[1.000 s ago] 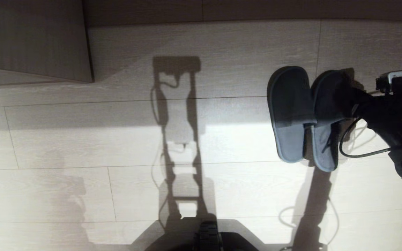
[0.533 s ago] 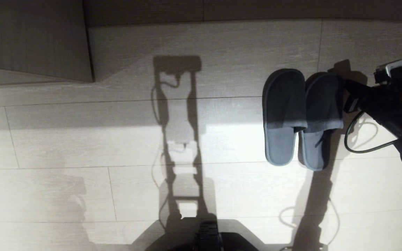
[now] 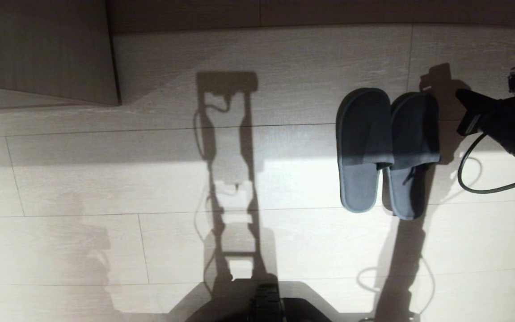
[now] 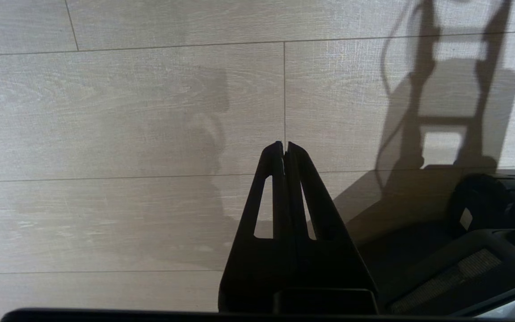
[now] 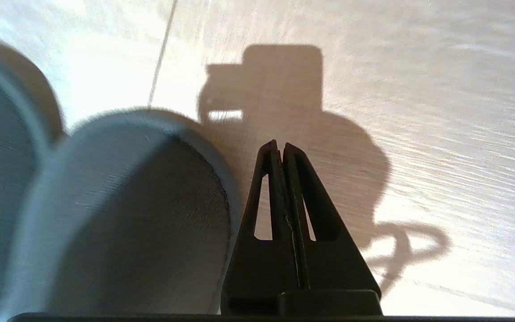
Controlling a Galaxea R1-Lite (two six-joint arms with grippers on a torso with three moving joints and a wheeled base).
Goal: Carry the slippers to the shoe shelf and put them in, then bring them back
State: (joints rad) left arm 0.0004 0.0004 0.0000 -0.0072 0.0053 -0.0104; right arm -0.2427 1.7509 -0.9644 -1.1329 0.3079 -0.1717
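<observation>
On pale wood-grain plank flooring [image 3: 284,179], two flat grey-blue fabric slippers [image 3: 387,147] are lying side by side, just beside the right gripper [image 3: 463,96], its jaws closed and empty; left gripper [image 4: 284,145] likewise closed over bare floor.

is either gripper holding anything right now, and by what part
Nothing is held. The right gripper has its jaws shut on nothing, beside the slippers lying on the floor. The left gripper is shut and empty too.
</observation>
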